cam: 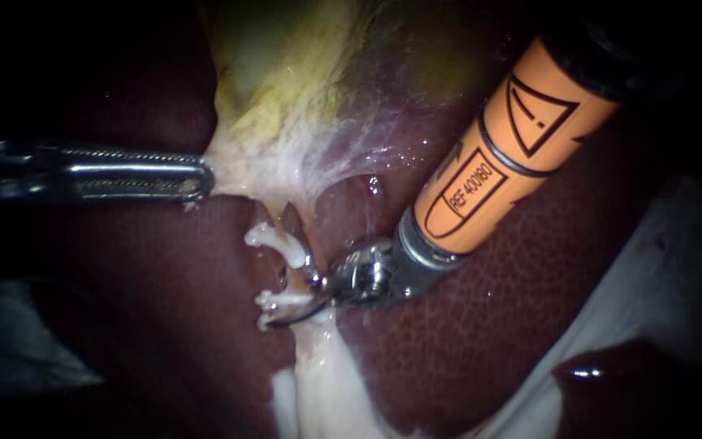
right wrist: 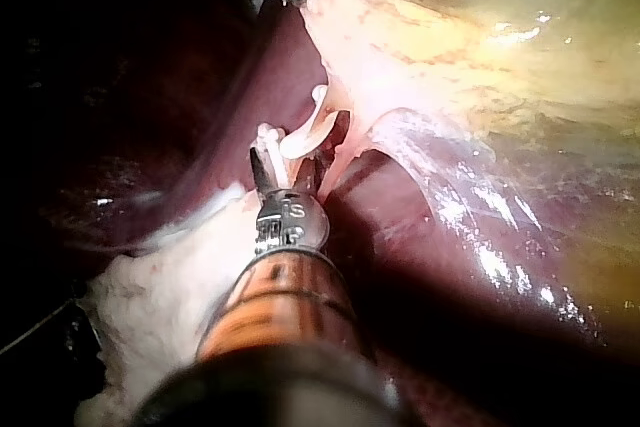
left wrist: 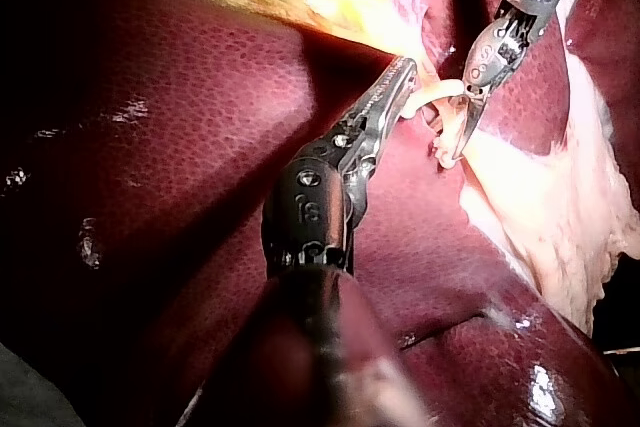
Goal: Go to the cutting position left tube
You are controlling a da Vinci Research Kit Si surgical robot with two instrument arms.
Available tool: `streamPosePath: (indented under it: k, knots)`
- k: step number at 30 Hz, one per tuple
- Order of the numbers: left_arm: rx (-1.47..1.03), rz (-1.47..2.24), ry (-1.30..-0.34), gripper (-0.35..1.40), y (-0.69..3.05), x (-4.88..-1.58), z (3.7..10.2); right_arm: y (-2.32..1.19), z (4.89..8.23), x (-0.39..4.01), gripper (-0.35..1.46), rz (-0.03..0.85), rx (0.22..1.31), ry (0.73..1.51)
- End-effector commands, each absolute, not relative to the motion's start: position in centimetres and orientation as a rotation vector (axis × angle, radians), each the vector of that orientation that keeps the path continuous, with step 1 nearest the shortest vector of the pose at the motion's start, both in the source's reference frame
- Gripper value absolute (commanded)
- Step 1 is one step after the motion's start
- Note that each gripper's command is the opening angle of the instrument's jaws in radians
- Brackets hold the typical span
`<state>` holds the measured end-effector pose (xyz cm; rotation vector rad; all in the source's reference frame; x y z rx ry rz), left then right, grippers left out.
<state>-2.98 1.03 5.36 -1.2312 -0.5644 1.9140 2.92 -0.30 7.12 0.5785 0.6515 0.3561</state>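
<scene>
Standing open, the hand of the orange-shafted right instrument [cam: 281, 265] straddles the pale tube [cam: 302, 254] between its white clips [cam: 268, 237]. The slim steel left instrument [cam: 197, 180] clamps its hand on whitish tissue [cam: 237, 175] by the yellow gallbladder [cam: 278, 73]; if that slips, the blades could catch a clip.

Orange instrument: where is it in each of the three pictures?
Endoscope view: right instrument enters from upper right, its tip at the white clips.
Left wrist view: right instrument just ahead of the left instrument.
Right wrist view: right instrument is the view's own.
Shared landmark: the white clips.
</scene>
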Motion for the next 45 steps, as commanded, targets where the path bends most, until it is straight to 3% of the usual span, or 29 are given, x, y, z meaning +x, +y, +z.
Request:
streamPosePath:
  k: [1, 7, 11, 14, 30, 45]
  knots:
    - [-1.231, 1.914, -0.564, -0.35, 1.03, -2.98, 5.36, -0.29, 7.11, 2.92, 0.42, 0.356, 0.579, 0.652]
    - [-1.232, 1.914, -0.565, -0.35, 1.03, -2.97, 5.35, -0.28, 7.13, 2.91, 1.04, 0.365, 0.582, 0.68]
    - [-1.232, 1.914, -0.565, -0.35, 1.03, -2.97, 5.36, -0.27, 7.15, 2.89, 1.3, 0.379, 0.587, 0.725]
    - [-1.232, 1.915, -0.565, -0.35, 1.03, -2.96, 5.36, -0.25, 7.17, 2.88, 1.38, 0.389, 0.591, 0.757]
    - [-1.233, 1.915, -0.568, -0.35, 1.03, -2.92, 5.35, 0.08, 6.96, 2.53, 1.43, 0.385, 0.73, 0.927]
    - [-1.233, 1.915, -0.568, -0.35, 1.03, -2.92, 5.34, 0.02, 7.01, 2.5, 1.4, 0.263, 0.885, 0.994]
